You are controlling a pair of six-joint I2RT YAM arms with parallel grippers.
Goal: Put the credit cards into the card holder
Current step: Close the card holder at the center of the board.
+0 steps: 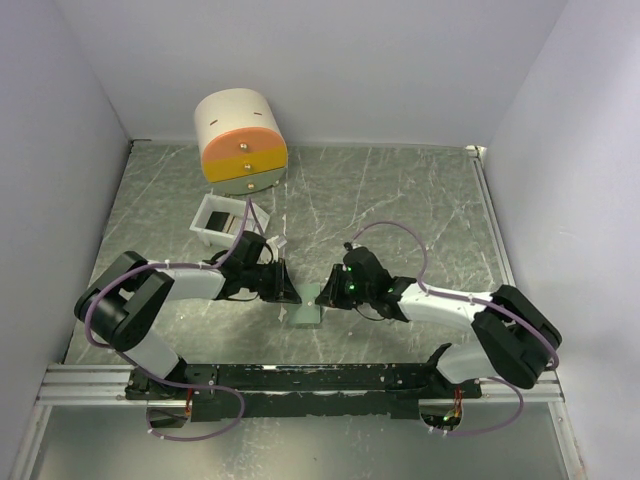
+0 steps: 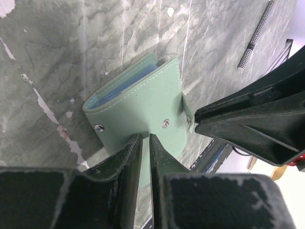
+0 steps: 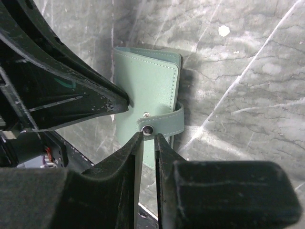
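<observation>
Pinching from opposite sides, the left gripper and the right gripper are meeting on the card holder. It is lying folded on the marbled grey table, just ahead of the gap between the two arm bases.

Judging from this, the task is looking unfinished, and perhaps barely begun. Neither gripper is carrying any of the credit cards. A sliver of pale blue lining is peeking from the holder's far edge, with nothing there that reads as a card. Opening the holder, fetching the cards and sliding them in all seem to be waiting.

The left gripper's jaws are standing almost together, leaving a thin slit. The green cover's near edge is sitting in that slit, so this gripper is clamping the holder. The right gripper's jaws are just as narrow, with their tips at the end of the clasp strap that is wrapping round the holder's side. It appears to be nipping that strap, though whether the snap is fastened I cannot tell.

Farther back on the left, well apart from the holder, a white open-topped box is sitting with a dark flat shape inside. That shape is possibly a card but too small to tell. Behind the box, a big cream cylinder with orange and yellow drawer fronts is standing near the back wall.
</observation>
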